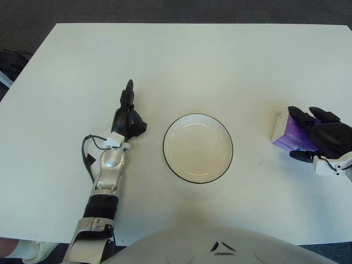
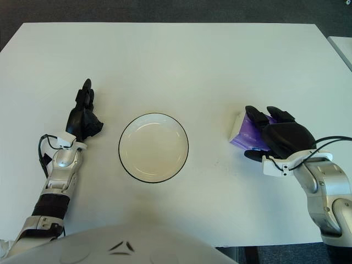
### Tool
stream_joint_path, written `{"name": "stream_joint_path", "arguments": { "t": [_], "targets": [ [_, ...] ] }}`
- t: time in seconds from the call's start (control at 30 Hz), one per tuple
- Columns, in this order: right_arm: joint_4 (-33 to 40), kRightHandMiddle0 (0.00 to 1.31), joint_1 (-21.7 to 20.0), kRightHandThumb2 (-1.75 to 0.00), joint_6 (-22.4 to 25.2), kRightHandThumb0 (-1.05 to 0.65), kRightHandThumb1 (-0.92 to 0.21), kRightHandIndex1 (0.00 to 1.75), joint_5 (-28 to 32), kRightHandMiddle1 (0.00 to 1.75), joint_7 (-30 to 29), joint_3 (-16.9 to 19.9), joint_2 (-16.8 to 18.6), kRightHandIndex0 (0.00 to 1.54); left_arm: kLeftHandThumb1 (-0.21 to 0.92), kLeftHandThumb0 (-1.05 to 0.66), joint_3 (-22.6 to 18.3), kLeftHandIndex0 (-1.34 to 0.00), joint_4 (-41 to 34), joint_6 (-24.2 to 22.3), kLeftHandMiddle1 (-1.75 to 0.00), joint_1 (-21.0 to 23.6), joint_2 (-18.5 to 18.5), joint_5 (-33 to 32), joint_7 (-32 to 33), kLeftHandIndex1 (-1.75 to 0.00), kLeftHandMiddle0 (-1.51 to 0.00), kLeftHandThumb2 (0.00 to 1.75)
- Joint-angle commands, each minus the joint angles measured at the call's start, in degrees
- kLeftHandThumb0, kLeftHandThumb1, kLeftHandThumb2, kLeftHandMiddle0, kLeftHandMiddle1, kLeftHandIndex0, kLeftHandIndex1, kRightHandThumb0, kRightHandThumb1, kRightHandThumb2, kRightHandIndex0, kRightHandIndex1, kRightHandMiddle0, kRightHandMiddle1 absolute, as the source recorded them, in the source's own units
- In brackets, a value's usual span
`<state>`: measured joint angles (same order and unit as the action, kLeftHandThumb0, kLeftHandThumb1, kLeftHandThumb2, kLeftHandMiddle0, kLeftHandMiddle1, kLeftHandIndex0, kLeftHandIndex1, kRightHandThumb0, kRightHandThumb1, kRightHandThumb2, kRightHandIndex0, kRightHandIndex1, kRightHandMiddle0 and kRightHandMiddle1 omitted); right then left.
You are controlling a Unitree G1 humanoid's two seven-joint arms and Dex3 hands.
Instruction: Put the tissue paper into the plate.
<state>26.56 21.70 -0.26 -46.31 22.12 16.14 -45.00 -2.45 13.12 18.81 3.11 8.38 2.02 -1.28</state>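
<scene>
Under right hand (image 2: 283, 137) fingers (image 2: 256, 116), tissue paper (image 2: 245, 135), right of plate (image 2: 153, 147)

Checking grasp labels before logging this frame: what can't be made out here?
- Tissue pack: mostly covered by the right hand in both views; whether the fingers actually clamp it is unclear.
- Right arm: cut off by the right edge in the left eye view.
- Left hand, left of the plate: table contact unclear.

I see bare table (image 2: 181, 60) btwn tissue pack (image 2: 246, 132) at right and plate (image 2: 153, 147) at centre; left hand (image 2: 83, 119) sits left of plate.
</scene>
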Motion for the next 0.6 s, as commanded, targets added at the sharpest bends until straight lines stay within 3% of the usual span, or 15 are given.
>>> {"name": "stream_joint_path", "arguments": {
  "t": [0.0, 0.57],
  "targets": [
    [3.27, 0.00, 2.42, -0.57, 2.76, -1.05, -0.92, 0.00, -1.85, 0.00, 0.62, 0.99, 2.68, 0.00, 0.92, -0.99, 0.13, -0.01, 1.87, -4.11, -0.01, -4.74, -0.41, -0.30, -0.76, -0.03, -0.04, 1.26],
    [7.49, 0.00, 5.87, -0.68, 8.14, -1.05, -0.92, 0.00, -10.72, 0.00, -2.70, -0.97, 11.55, 0.01, 0.92, -0.98, 0.17, 0.00, -1.02, -5.66, -0.01, -5.97, -0.69, 0.56, 0.08, -0.08, -0.06, 1.26]
  ]
}}
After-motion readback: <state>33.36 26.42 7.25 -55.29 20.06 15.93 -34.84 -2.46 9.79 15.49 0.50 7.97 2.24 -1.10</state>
